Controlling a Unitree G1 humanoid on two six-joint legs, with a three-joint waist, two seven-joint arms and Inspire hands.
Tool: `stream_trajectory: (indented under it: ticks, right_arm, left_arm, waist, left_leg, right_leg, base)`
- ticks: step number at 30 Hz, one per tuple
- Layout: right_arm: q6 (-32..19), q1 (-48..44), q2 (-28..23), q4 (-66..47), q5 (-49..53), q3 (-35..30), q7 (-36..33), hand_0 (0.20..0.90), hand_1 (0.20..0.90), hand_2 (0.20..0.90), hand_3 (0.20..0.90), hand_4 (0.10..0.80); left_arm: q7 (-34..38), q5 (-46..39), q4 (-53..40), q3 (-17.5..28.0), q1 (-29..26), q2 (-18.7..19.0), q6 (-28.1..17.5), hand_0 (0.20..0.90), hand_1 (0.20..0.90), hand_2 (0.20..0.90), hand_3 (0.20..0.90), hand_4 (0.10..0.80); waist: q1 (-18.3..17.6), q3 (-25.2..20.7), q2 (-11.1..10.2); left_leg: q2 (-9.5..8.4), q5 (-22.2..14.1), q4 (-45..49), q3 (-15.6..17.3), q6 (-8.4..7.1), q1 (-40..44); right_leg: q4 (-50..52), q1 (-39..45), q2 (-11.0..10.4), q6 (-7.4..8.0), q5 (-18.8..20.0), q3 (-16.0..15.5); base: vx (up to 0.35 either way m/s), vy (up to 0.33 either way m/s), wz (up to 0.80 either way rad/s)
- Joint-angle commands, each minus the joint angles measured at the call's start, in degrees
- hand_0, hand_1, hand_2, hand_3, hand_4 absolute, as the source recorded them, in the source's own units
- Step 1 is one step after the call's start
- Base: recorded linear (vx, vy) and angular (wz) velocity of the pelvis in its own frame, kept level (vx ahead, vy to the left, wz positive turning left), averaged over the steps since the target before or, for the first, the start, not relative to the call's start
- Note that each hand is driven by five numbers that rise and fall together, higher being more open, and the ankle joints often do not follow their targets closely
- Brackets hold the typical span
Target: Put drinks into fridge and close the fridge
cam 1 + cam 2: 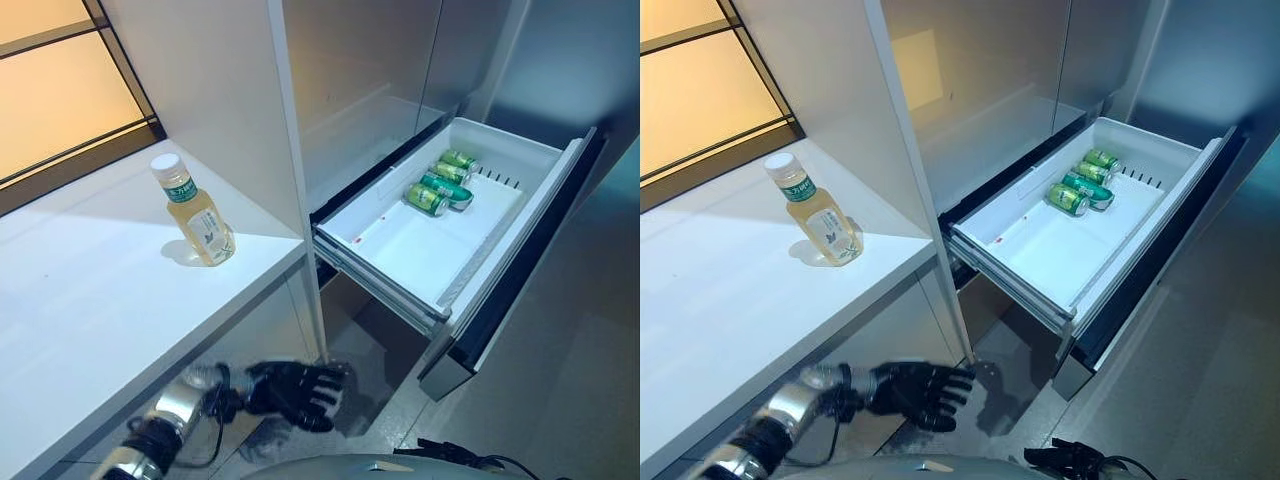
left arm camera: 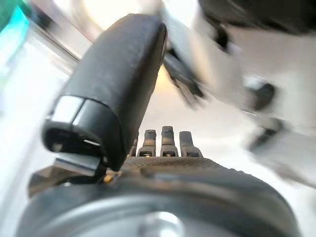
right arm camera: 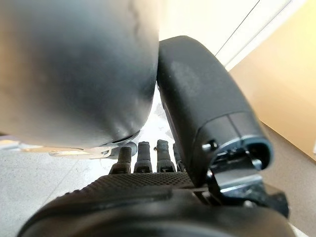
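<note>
A bottle [image 1: 200,215] of pale yellow drink with a white cap and green label stands upright on the white counter [image 1: 90,310]. To its right the fridge's white drawer [image 1: 395,265] is pulled out, with green cans [image 1: 440,185] lying at its far end. My left hand [image 1: 295,392] is open and empty, low in front of the counter's edge, below the bottle and left of the drawer. In its wrist view [image 2: 168,165] the fingers are straight. My right hand [image 3: 148,180] has straight fingers and holds nothing.
A tall white panel [image 1: 230,100] stands between the counter and the fridge. The drawer's dark front [image 1: 520,280] juts out towards me on the right. Grey floor [image 1: 560,400] lies below it. An orange-lit window [image 1: 60,90] is behind the counter.
</note>
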Motion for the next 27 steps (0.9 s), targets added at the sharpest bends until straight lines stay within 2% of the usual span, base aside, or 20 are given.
stream_trajectory:
  ticks: [1, 2, 3, 5, 6, 8, 9, 10, 12, 14, 17, 18, 19, 20, 23, 25, 27]
  right_arm:
    - [-2.52, -1.58, -0.9, 3.29, -1.88, 0.25, 1.17, 0.9, 0.9, 0.9, 0.9, 0.8]
    - [-2.62, -1.53, -0.86, 3.37, -1.87, 0.25, 1.15, 0.9, 0.9, 0.9, 0.9, 0.8]
    - [-3.08, -1.19, -0.55, 3.7, -1.74, 0.28, 0.81, 0.9, 0.9, 0.9, 0.9, 0.8]
    - [-3.32, -0.95, -0.33, 3.88, -1.71, 0.36, 0.6, 0.9, 0.9, 0.9, 0.9, 0.8]
    - [-3.57, -0.57, -0.11, 4.03, -1.87, 0.7, 0.35, 0.9, 0.9, 0.9, 0.9, 0.8]
    - [-3.99, 0.25, 0.25, 4.02, -1.98, 1.37, -0.03, 0.9, 0.9, 0.9, 0.9, 0.8]
    - [-4.09, 0.44, 0.29, 4.02, -1.95, 1.56, -0.07, 0.9, 0.9, 0.9, 0.9, 0.8]
    - [-4.25, 0.9, 0.47, 3.9, -1.76, 2.04, -0.26, 0.9, 0.9, 0.9, 0.9, 0.8]
    - [-4.31, 1.14, 0.64, 3.86, -1.73, 2.24, -0.38, 0.9, 0.9, 0.9, 0.9, 0.8]
    - [-4.6, 1.83, 1.03, 3.81, -1.81, 2.65, -0.7, 0.9, 0.9, 0.9, 0.9, 0.8]
    - [-5.1, 2.48, 1.46, 4.09, -1.54, 3.03, -1.03, 0.9, 0.9, 0.9, 0.9, 0.8]
    - [-5.24, 2.65, 1.56, 4.19, -1.5, 3.08, -1.1, 0.9, 0.9, 0.9, 0.9, 0.8]
    - [-5.27, 2.71, 1.59, 4.26, -1.54, 3.05, -1.13, 0.9, 0.9, 0.9, 0.9, 0.8]
    - [-5.35, 2.78, 1.69, 4.44, -1.47, 3.18, -1.29, 0.9, 0.9, 0.9, 0.9, 0.8]
    - [-6.03, 2.74, 1.71, 5.15, -1.58, 3.43, -1.47, 0.9, 0.9, 0.9, 0.9, 0.8]
    - [-6.09, 2.51, 1.67, 5.49, -1.44, 3.65, -1.47, 0.9, 0.9, 0.9, 0.9, 0.8]
    - [-5.81, 2.27, 1.68, 5.51, -1.91, 3.83, -1.45, 0.9, 0.9, 0.9, 0.9, 0.8]
  left_arm:
    - [-5.45, -20.4, -14.97, 2.59, -8.29, -1.67, 0.81, 0.9, 0.9, 0.9, 0.9, 0.8]
    - [-5.35, -21.3, -15.67, 2.66, -8.38, -1.64, 0.83, 0.9, 0.9, 0.9, 0.9, 0.8]
    - [-5.69, -26.38, -20.92, 3.28, -9.33, -1.62, -0.72, 0.9, 0.9, 0.9, 0.9, 0.8]
    - [-5.28, -29.31, -24.19, 3.62, -10.12, -1.48, -3.08, 0.9, 0.9, 0.9, 0.9, 0.8]
    - [-3.55, -33.76, -27.57, 4.2, -11.69, -0.85, -7.32, 0.9, 0.9, 0.9, 0.9, 0.8]
    - [-0.65, -38.82, -29.96, 5.57, -14.35, -0.14, -13.04, 0.9, 0.9, 0.9, 0.9, 0.8]
    - [0.25, -40.44, -30.55, 5.94, -15.17, 0.17, -14.03, 0.9, 0.9, 0.9, 0.9, 0.8]
    - [3.64, -44.01, -32.1, 6.82, -16.62, 0.51, -18.38, 0.9, 0.9, 0.9, 0.9, 0.8]
    - [6.06, -45.84, -32.84, 7.6, -17.26, 0.67, -20.25, 0.9, 0.9, 0.9, 0.9, 0.8]
    - [12.75, -47.48, -33.84, 9.62, -18.5, 0.8, -27.46, 0.9, 0.9, 0.9, 0.9, 0.8]
    - [19.37, -46.2, -34.18, 12.49, -19.35, 0.95, -36.87, 0.9, 0.9, 0.9, 0.9, 0.8]
    - [22.12, -42.62, -34.34, 13.7, -19.38, 0.99, -41.04, 0.9, 0.9, 0.9, 0.9, 0.8]
    - [23.97, -41.21, -34.59, 14.37, -19.39, 1.06, -42.26, 0.9, 0.9, 0.9, 0.9, 0.8]
    - [29.48, -35.69, -35.0, 15.65, -19.42, 1.31, -46.89, 0.9, 0.9, 0.9, 0.9, 0.8]
    - [41.12, -25.48, -34.88, 19.0, -19.97, 2.14, -52.39, 0.9, 0.9, 0.9, 0.9, 0.8]
    - [45.88, -22.82, -34.74, 20.79, -20.13, 2.05, -52.31, 0.9, 0.9, 0.9, 0.9, 0.8]
    - [52.93, -14.96, -34.28, 22.47, -19.92, 1.92, -54.34, 0.9, 0.9, 0.9, 0.9, 0.8]
  waist:
    - [0.06, 0.0, 1.21]
    - [0.05, 0.03, 1.21]
    - [0.15, -0.21, 1.26]
    - [0.07, -0.38, 1.29]
    - [-0.12, -0.67, 1.31]
    - [-0.53, -1.12, 1.24]
    - [-0.64, -1.23, 1.2]
    - [-0.85, -1.54, 1.09]
    - [-0.94, -1.71, 1.01]
    - [-1.01, -2.01, 0.76]
    - [-0.82, -2.36, 0.37]
    - [-0.74, -2.49, 0.21]
    - [-0.67, -2.56, 0.12]
    - [-0.41, -2.67, -0.06]
    - [0.22, -2.99, -0.49]
    - [0.57, -3.25, -0.71]
    - [0.86, -3.43, -0.88]
  left_leg:
    - [-2.8, -4.89, 1.84, -0.75, 2.95, -2.26]
    - [-2.82, -4.91, 1.8, -0.81, 2.96, -2.16]
    - [-2.89, -5.07, 1.52, -1.17, 3.06, -1.85]
    - [-2.92, -5.13, 1.3, -1.46, 3.09, -1.53]
    - [-2.97, -5.23, 1.05, -1.76, 3.13, -1.1]
    - [-3.07, -5.51, 0.9, -1.99, 3.2, -0.48]
    - [-3.08, -5.56, 0.9, -2.01, 3.17, -0.39]
    - [-3.13, -5.67, 0.9, -2.1, 3.13, -0.19]
    - [-3.13, -5.75, 0.87, -2.15, 3.1, -0.04]
    - [-3.13, -5.83, 0.96, -2.16, 3.04, 0.14]
    - [-3.19, -5.85, 1.02, -2.47, 3.02, 0.25]
    - [-3.19, -5.81, 1.03, -2.53, 2.95, 0.23]
    - [-3.2, -5.79, 1.03, -2.59, 2.93, 0.23]
    - [-3.22, -5.73, 1.09, -2.83, 2.93, 0.15]
    - [-3.22, -5.71, 0.99, -3.16, 2.94, 0.18]
    - [-3.17, -5.62, 1.04, -3.32, 2.8, 0.07]
    - [-3.12, -5.54, 0.98, -3.43, 2.69, -0.01]
  right_leg:
    - [2.35, -3.69, 2.62, 1.45, 0.03, -0.23]
    - [2.33, -3.58, 2.62, 1.44, 0.0, -0.24]
    - [2.26, -3.32, 2.65, 1.32, -0.14, -0.22]
    - [2.29, -3.12, 2.71, 1.22, -0.27, -0.2]
    - [2.2, -2.76, 2.82, 1.04, -0.41, -0.11]
    - [2.03, -2.18, 2.94, 0.82, -0.68, -0.07]
    - [1.95, -2.03, 2.96, 0.78, -0.72, -0.08]
    - [1.78, -1.71, 3.02, 0.68, -0.83, -0.03]
    - [1.75, -1.58, 3.04, 0.63, -0.94, -0.03]
    - [1.69, -1.32, 3.05, 0.53, -1.09, -0.08]
    - [1.61, -1.09, 3.12, 0.38, -1.28, -0.18]
    - [1.64, -1.1, 3.15, 0.32, -1.34, -0.25]
    - [1.6, -1.08, 3.17, 0.28, -1.37, -0.3]
    - [1.56, -1.02, 3.24, 0.16, -1.48, -0.3]
    - [1.32, -0.78, 3.35, -0.07, -1.71, -0.69]
    - [1.36, -0.76, 3.41, -0.18, -1.85, -0.88]
    - [1.39, -0.75, 3.49, -0.31, -2.03, -1.01]
  base:
    - [0.0, 0.0, 0.0]
    - [0.015, 0.002, 0.04]
    - [0.012, 0.0, 0.05]
    - [0.007, 0.0, 0.02]
    - [0.044, 0.007, 0.01]
    - [0.05, 0.005, 0.04]
    - [0.035, -0.003, 0.06]
    - [0.027, -0.003, 0.05]
    - [0.013, -0.002, 0.02]
    - [0.0, 0.0, 0.0]
    - [0.0, 0.0, 0.0]
    - [0.0, 0.0, 0.0]
    - [0.0, 0.0, 0.0]
    - [0.0, 0.0, 0.0]
    - [0.0, 0.0, 0.0]
    - [0.01, -0.001, 0.05]
    - [0.006, 0.003, 0.1]
